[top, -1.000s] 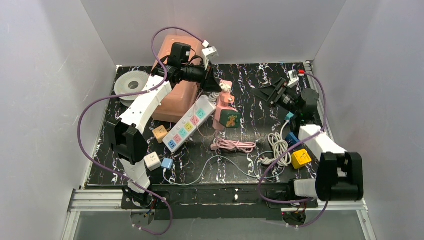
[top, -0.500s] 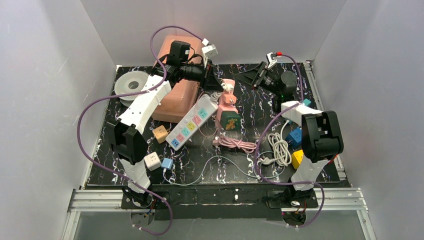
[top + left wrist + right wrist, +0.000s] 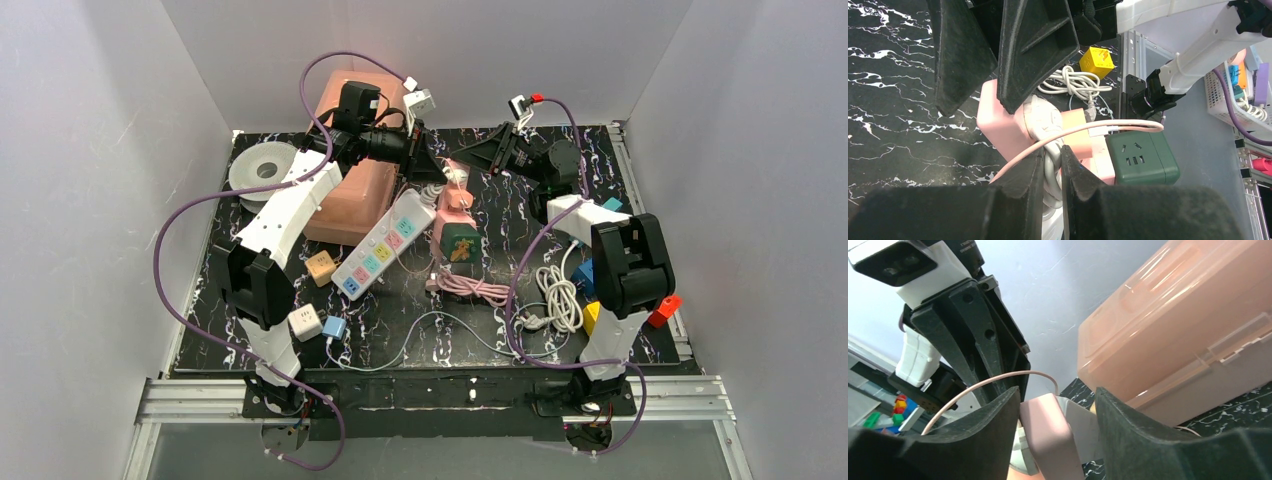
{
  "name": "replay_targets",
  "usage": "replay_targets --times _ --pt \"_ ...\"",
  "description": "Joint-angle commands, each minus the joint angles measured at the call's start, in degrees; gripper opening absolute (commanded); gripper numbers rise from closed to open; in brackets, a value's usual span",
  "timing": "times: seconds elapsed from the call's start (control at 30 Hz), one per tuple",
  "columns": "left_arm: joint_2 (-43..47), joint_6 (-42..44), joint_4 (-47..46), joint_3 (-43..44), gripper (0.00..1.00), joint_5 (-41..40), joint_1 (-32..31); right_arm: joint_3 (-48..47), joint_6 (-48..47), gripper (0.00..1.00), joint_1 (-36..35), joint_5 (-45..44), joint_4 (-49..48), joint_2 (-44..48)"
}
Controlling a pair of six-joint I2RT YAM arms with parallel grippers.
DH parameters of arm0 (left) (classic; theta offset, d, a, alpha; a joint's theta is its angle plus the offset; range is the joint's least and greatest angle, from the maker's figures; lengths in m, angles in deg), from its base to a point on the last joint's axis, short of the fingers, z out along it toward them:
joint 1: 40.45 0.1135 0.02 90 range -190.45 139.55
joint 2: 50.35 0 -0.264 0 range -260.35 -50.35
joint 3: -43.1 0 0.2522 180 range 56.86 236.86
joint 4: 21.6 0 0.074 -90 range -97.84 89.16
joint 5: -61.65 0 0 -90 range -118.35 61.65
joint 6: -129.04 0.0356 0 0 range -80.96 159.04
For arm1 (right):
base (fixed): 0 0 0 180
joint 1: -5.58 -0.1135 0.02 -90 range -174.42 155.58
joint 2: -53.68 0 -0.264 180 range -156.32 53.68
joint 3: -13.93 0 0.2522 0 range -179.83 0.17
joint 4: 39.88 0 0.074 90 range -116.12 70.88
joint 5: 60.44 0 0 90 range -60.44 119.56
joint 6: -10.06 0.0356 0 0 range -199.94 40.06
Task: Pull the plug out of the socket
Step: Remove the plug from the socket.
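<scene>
Plug [image 3: 1044, 122], white, in the pink socket [image 3: 993, 117]: left gripper [image 3: 1052, 160] clamped tight on it; right gripper [image 3: 1058, 400], jaws parted, straddles that socket.

Right gripper [image 3: 472, 160] has swung toward 10 o'clock and now straddles the socket's [image 3: 452, 205] far end; its jaws have narrowed.

plug [image 3: 1040, 117]: white plastic (smooth) | socket [image 3: 993, 117]: pink plastic, glossy
</scene>
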Motion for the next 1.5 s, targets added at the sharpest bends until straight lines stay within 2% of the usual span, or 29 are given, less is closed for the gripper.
replay_targets --times 0.0,0.17,0.3,0.37,0.47,0.7,0.83,1.13,1.37,1.47 --pt "6.62 -1.93 -2.63 1.96 0.00 5.89 -0.02 -1.80 3.11 0.59 -0.52 2.71 -7.88 -0.92" --pt "6.91 -1.17 -1.99 1.91 0.00 5.80 0.16 -2.27 9.53 0.54 -0.74 4.60 -15.92 -2.50" --pt "6.91 -0.76 -1.52 2.19 0.00 5.83 0.38 -2.63 13.48 0.64 -0.84 6.47 -20.26 -3.18" --pt "6.85 -0.79 -1.47 2.23 0.00 5.94 0.50 -2.43 13.30 0.64 -0.88 6.16 -19.99 -2.92" --pt "6.85 -0.84 -1.39 2.26 0.00 5.95 0.51 -2.88 12.71 0.51 -0.93 5.63 -19.03 -2.87" --pt "7.05 -0.42 -1.12 1.63 0.00 6.02 0.51 -4.92 13.53 0.01 -1.18 5.32 -18.36 -2.63" --pt "7.25 -0.29 -1.12 0.80 0.00 6.46 0.51 -3.93 10.30 0.01 -1.36 5.14 -14.80 -0.30" --pt "7.29 -1.46 -1.09 1.38 0.00 9.81 0.51 2.96 -14.16 0.01 -1.37 1.67 10.98 8.56" --pt "7.56 -3.83 -1.21 1.84 0.00 21.72 0.11 3.32 -22.15 0.01 -0.71 -1.87 22.54 8.53" --pt "8.24 -4.75 -1.30 1.31 0.00 25.64 -0.26 3.03 -22.53 0.01 -0.50 -2.40 23.11 7.70"
